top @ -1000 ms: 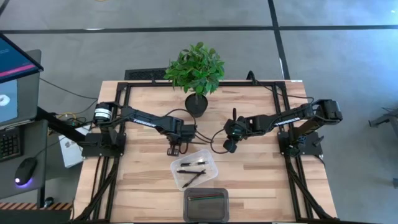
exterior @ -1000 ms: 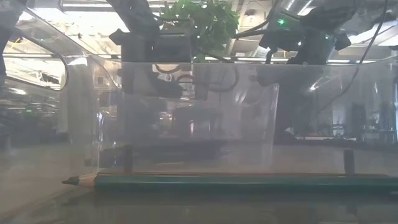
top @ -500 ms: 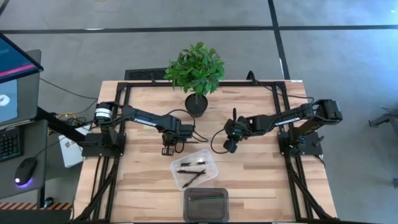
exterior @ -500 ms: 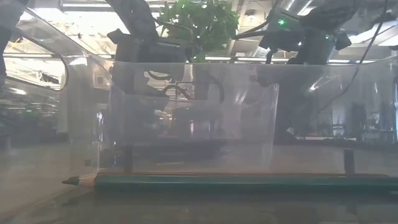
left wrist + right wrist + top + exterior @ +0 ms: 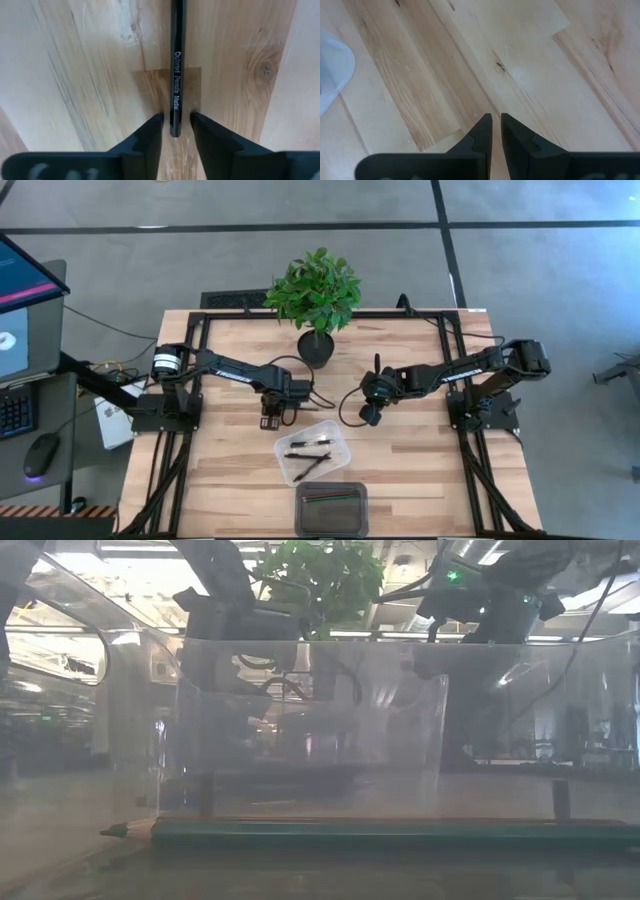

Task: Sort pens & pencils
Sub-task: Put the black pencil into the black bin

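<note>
Now that the left gripper (image 5: pixel 175 131) has shifted off the box (image 5: pixel 313 453), jaws apart astride a pencil (image 5: pixel 177 65) — pickup next; right gripper (image 5: pixel 495 125) waits, jaws nearly together.

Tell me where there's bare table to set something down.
Bare wood runs along the near left corner beside the clear tray, and across the near right side below the right gripper. The middle is crowded: left gripper over a pencil, potted plant, dark tray.
</note>
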Available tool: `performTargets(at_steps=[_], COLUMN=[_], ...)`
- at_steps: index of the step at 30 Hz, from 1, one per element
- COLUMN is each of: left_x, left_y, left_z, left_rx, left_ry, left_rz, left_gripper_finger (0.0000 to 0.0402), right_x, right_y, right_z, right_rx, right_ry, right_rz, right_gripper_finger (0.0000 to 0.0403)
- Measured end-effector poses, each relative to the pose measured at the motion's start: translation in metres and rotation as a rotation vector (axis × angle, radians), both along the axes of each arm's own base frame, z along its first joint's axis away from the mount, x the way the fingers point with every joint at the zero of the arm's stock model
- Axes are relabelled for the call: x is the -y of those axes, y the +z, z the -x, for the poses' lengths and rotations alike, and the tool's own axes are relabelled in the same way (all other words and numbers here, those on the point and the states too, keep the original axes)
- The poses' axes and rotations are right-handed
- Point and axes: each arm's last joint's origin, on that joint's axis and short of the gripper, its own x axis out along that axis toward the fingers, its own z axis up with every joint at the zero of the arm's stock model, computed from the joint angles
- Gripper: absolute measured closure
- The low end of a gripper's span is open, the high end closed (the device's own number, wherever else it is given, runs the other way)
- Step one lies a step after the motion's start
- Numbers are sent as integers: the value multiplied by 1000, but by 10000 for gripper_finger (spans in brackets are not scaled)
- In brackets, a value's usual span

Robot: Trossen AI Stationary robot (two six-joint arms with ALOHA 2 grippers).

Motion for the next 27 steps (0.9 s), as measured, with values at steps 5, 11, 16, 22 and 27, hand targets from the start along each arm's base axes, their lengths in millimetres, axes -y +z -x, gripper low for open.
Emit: performTargets(at_steps=[5,11,16,22,27], left_x=[-1,-1,-1,-4,-7], left_y=[0,-1,0,-1,-2], left_z=[-1,-4,-4,-5,-4], left_rx=[12,35,47,52,50], left_ry=[-34,-108,-159,-153,-131], left_rz=[-23,-29,-8,31,38], left_gripper_finger=[265,266,273,277,313], right_x=[0,0,0,0,0], right_y=[0,0,0,0,0], right_z=[0,0,0,0,0], right_rx=[0,1,1,1,3], right_ry=[0,0,-1,-1,-1], right_rz=[0,0,0,0,0], right_gripper_finger=[342,342,342,342,342])
